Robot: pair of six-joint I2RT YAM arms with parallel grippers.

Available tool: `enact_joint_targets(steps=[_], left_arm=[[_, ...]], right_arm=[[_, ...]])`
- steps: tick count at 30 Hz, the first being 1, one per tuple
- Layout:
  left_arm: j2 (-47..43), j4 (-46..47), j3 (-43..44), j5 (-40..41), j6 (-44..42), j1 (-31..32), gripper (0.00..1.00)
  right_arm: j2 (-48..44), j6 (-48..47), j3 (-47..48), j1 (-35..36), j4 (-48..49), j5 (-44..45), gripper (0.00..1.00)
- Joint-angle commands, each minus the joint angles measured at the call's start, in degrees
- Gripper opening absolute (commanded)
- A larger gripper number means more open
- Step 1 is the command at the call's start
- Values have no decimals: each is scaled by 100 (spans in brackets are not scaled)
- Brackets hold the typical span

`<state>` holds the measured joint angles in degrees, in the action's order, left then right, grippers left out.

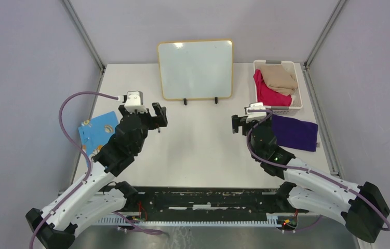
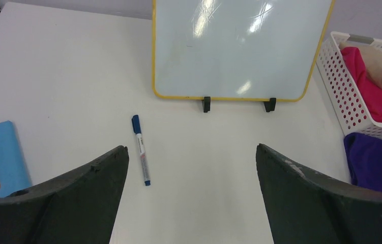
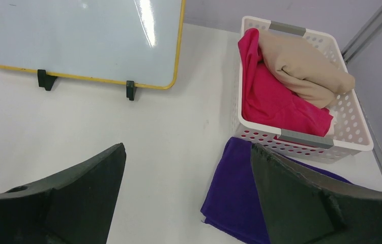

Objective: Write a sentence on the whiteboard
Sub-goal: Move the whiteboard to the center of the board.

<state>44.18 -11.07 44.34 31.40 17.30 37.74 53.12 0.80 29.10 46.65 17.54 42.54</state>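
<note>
The whiteboard (image 1: 195,67) stands upright on two black feet at the back of the table, with a yellow frame and a blank white face. It also shows in the left wrist view (image 2: 239,46) and the right wrist view (image 3: 77,35). No sentence shows on it. A blue-capped marker (image 2: 141,150) lies on the table in front of the board's left corner, just ahead of my left finger. My left gripper (image 1: 142,115) (image 2: 193,152) is open and empty above the table. My right gripper (image 1: 250,122) (image 3: 187,150) is open and empty.
A white perforated basket (image 1: 299,106) with red and tan cloths stands at the back right. A purple cloth (image 1: 294,132) lies in front of it, beside my right gripper. A blue patterned cloth (image 1: 98,132) lies at the left.
</note>
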Motion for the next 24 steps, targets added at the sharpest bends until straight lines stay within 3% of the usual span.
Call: enact_joint_targets(steps=[1,9,18,21,24], left_arm=[[-216,161,43,213,-91,24,100],[96,-120,167,512,-104,23,100],[1027,-934,583,1469,665,-1,100],[1390,-1429,920,1214,932,-164,100],[1697,-1735,1091,38,1185,-1075,100]], right_arm=[[48,36,166,5,311,70,98],[157,-246,105,0,696,-177,98],[374,-223,615,2,-119,-956,98],[432,-91,731,-6,-357,-1129,98],[459,143,748,-1,-511,-1296,97]])
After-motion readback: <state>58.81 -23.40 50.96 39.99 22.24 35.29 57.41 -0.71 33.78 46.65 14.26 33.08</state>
